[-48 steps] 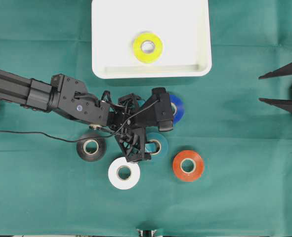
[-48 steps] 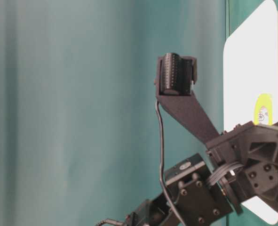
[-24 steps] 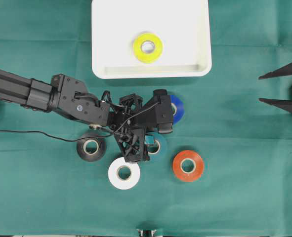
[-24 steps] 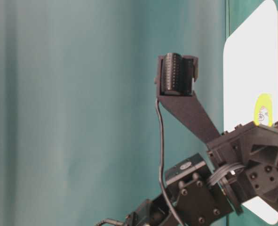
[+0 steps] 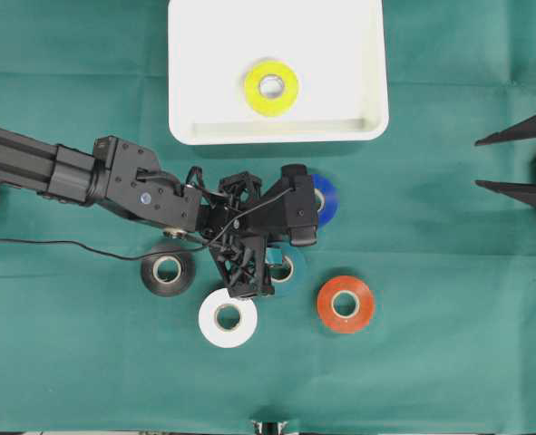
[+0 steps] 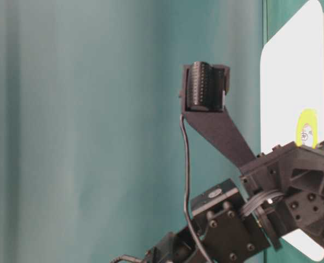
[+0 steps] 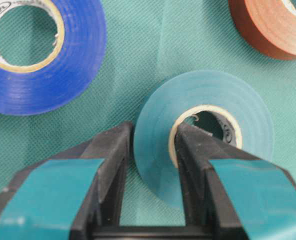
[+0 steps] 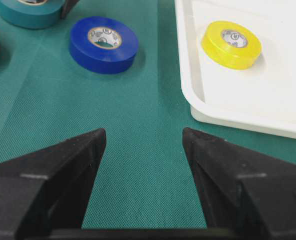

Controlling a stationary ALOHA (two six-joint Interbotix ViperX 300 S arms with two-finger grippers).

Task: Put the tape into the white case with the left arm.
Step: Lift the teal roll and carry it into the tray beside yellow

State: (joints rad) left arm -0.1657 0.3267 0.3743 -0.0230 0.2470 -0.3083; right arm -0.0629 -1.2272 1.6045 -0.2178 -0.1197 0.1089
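The teal tape (image 7: 208, 97) lies on the green cloth below the white case (image 5: 190, 72). My left gripper (image 7: 154, 131) is shut on it, one teal-banded finger against the roll's outer wall and the other inside its core. From overhead, the left arm's gripper covers only the left part of the teal tape (image 5: 295, 274). A yellow tape roll (image 5: 271, 87) lies flat inside the case. My right gripper (image 5: 478, 163) stays open at the right edge, with only cloth between its fingers (image 8: 92, 150).
A blue roll (image 5: 327, 198) lies just right of the left wrist, a red-orange roll (image 5: 345, 304) to the lower right, a white roll (image 5: 228, 317) and a black roll (image 5: 167, 269) to the lower left. A thin cable trails leftwards.
The left jaws have closed onto the teal roll's wall. The arm has barely shifted. The right arm has not moved.
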